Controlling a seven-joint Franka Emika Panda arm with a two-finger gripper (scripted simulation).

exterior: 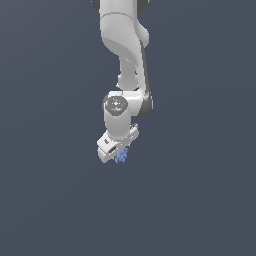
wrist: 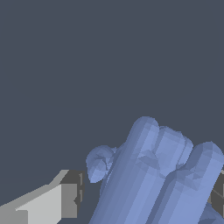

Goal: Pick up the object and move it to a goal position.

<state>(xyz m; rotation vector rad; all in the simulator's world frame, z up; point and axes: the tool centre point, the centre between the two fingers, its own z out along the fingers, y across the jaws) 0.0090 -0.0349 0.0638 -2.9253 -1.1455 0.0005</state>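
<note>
In the exterior view the white arm (exterior: 122, 45) comes down from twelve o'clock through the middle of the picture, against a plain dark slate-grey backdrop (exterior: 45, 150). Its wrist joint, a round grey cap (exterior: 116, 104), sits near the centre, and below it the hand tilts so that the tool (exterior: 119, 152) points down toward about seven o'clock. The object (exterior: 122, 156), small and periwinkle blue with knobbly lumps, shows at the tool's tip, at about five o'clock from the white hand body and touching it. It is far smaller than the hand.

In the wrist view one finger (wrist: 65, 194) shows as a pale grey block with a dark pad on its inner face. Just beside it the object (wrist: 153, 175) fills much of the frame: several thick rounded prongs lie close together, with a smaller lump jutting out toward the pale finger. At the far edge a sliver of a second dark pad (wrist: 218, 190) shows behind the blue prongs. The tool is narrowed around the object, which sits between the two pads. No desk surface can be made out in either view.
</note>
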